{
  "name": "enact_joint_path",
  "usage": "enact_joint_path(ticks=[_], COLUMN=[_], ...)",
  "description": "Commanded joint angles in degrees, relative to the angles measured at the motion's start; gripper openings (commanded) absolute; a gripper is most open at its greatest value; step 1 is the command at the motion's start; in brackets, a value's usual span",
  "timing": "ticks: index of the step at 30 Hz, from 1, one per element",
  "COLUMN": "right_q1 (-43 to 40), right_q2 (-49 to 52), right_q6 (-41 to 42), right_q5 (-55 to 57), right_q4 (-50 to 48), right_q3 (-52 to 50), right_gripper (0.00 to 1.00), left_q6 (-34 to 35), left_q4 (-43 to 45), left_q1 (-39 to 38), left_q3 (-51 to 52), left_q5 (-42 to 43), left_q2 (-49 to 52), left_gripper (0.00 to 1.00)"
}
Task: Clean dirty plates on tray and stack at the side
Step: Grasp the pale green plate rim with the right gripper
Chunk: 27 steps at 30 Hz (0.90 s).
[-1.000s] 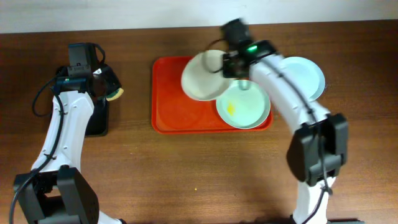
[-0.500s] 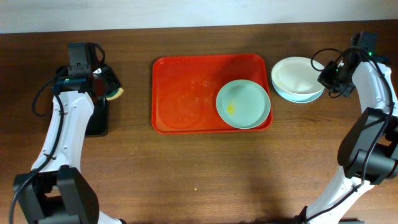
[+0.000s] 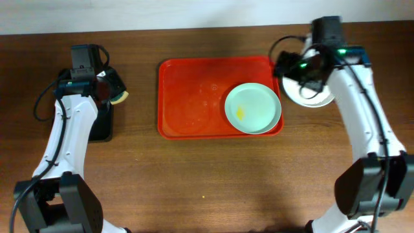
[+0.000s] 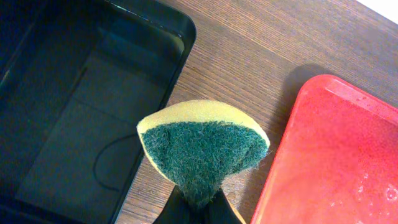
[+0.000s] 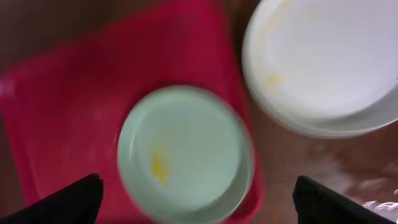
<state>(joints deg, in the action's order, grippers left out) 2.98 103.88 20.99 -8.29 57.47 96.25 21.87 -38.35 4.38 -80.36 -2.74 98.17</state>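
The red tray [image 3: 194, 97] lies mid-table. One mint green plate [image 3: 253, 108] with a yellow smear rests on its right end. A white plate [image 3: 309, 97] sits on another plate just right of the tray, partly hidden by my right arm. My right gripper [image 3: 289, 70] hangs open and empty above the gap between tray and stack. Its wrist view is blurred and shows the mint plate [image 5: 186, 155] between wide-spread fingertips [image 5: 81, 196] and the white plate [image 5: 323, 62] at the upper right. My left gripper [image 4: 199, 210] is shut on a yellow-green sponge [image 4: 202, 146] left of the tray.
A black tray [image 3: 100, 123] lies under my left arm at the table's left; in the left wrist view, the black tray [image 4: 74, 112] is empty. The red tray's corner [image 4: 348, 155] is close to the sponge's right. The table's back edge runs behind the tray.
My right gripper carried the white plate off the tray, set it on the plate at the right, opened, and swung back left toward the tray. The left arm has stayed still.
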Motion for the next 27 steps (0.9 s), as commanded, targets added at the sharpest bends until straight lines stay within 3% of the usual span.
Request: enact_joint_path(ticks=[1,3,6,10,13,19,24,27], right_q1=[4.6,5.0,4.9,4.9,4.3,1.5,1.2,1.2], right_q2=[2.4,2.9,3.0,3.7,6.4,7.5,10.4,10.4], right_q6=[-3.8,0.5,2.4,2.5,2.1,-8.8,-8.8,-8.8], right_q5=[1.4,5.3,7.8,8.0,7.6,7.7,6.1,3.6], right_q4=[3.2,4.8,2.7,-11.8,-16.3,-16.9,-19.0,-19.4], right_q3=[-0.4,-1.3,-6.6,-19.4,-19.7,-16.9,-16.9,-16.9], right_gripper=[0.99,0.99,0.81,0.72,0.64,0.65,0.64,0.57], left_q6=[-0.5,-0.5,-0.5,-0.5,-0.5,-0.5,-0.5,-0.5], left_q4=[0.1,0.1,0.1,0.2,0.1,0.3,0.3,0.3], left_q1=[0.3,0.3,0.3,0.3,0.3,0.3,0.3,0.3], left_q3=[0.2,0.2,0.2,0.2,0.2,0.2,0.2,0.2], left_q5=[0.5,0.4,0.4,0.5,0.5,0.4,0.4,0.4], left_q2=[-0.6,-0.6,-0.6,-0.6,-0.6,-0.6,-0.6,-0.6], left_gripper=[0.0,0.0,0.0,0.0,0.0,0.0,0.0,0.0])
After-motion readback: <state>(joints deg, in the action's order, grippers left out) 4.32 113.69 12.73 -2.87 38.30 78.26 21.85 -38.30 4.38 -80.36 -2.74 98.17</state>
